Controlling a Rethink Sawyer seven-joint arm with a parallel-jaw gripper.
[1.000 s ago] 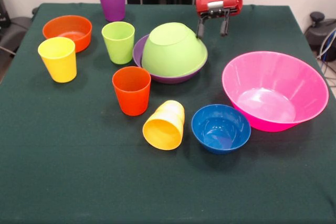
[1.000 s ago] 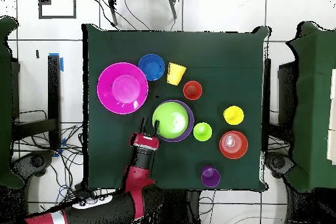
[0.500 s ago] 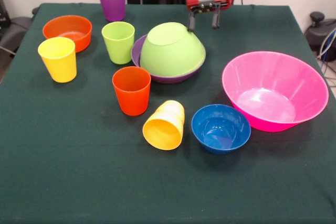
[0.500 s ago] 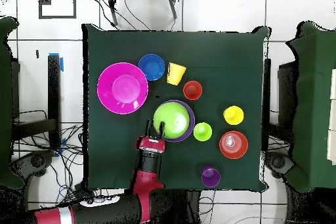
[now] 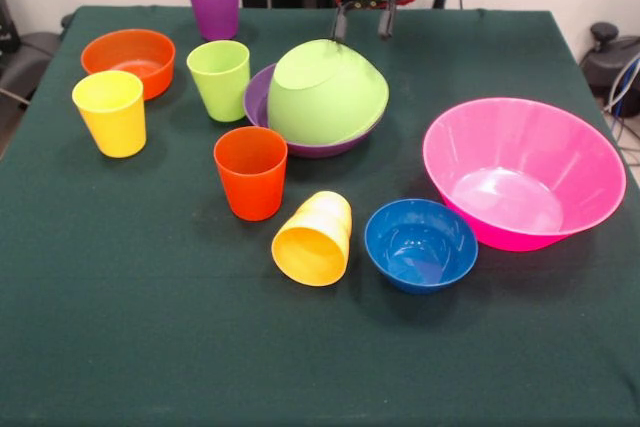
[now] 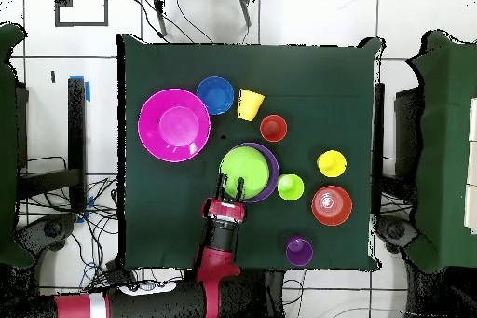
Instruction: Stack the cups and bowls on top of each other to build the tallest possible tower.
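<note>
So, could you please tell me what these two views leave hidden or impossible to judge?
- Purple bowl: in both views the upturned lime green bowl covers its inside; only a rim crescent shows.
- Lying yellow-orange cup: the front view hides its base; the overhead view cannot show whether it touches the blue bowl.
- Pincer: neither view settles whether its open fingers touch the lime green bowl.
</note>
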